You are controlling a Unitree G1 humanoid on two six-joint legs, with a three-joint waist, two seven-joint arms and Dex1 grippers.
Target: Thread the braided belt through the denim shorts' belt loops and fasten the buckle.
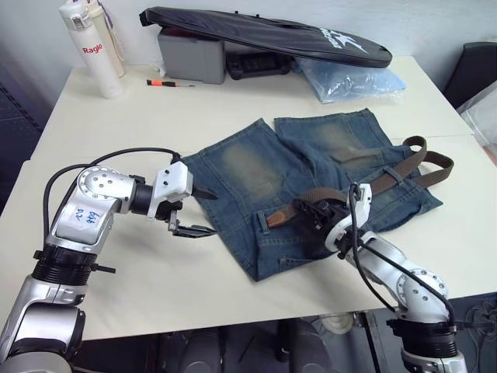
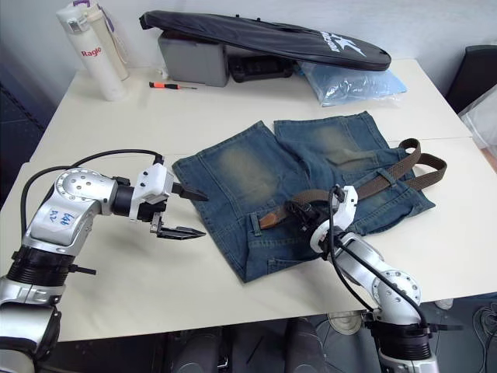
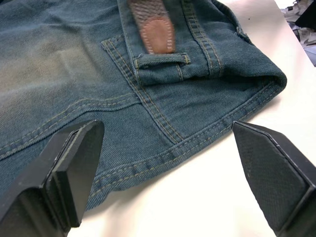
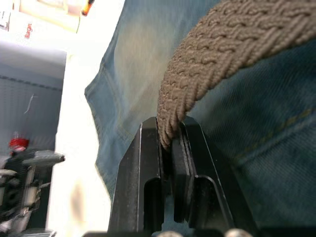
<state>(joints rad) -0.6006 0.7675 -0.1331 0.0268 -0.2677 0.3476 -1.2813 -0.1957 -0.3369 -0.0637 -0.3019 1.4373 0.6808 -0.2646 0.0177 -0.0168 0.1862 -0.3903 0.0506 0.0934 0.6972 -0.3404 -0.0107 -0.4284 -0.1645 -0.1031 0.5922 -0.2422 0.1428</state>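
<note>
**Braided strap pinched at the waistband, tan tip at a loop**

Denim covers the middle of the cream table: the denim shorts lie flat with the waistband toward the robot and the frayed legs pointing away. Nearest the robot, the right gripper is clamped on the braided belt, its two black fingers pressed together with the woven strap squeezed between them, just over the waistband. From there the belt runs along the waistband; its tan leather tip lies against one of the belt loops, the end touching the loop's edge. Whether it has entered the loop I cannot tell. The other way, the strap trails off past the shorts' right side and curls back in a bend on the table.

Left of the shorts, the left gripper hangs beside the denim's edge, fingers spread wide and holding nothing.

Farther back stand a white bottle, a small screwdriver, a grey box and a long black bag.
</note>
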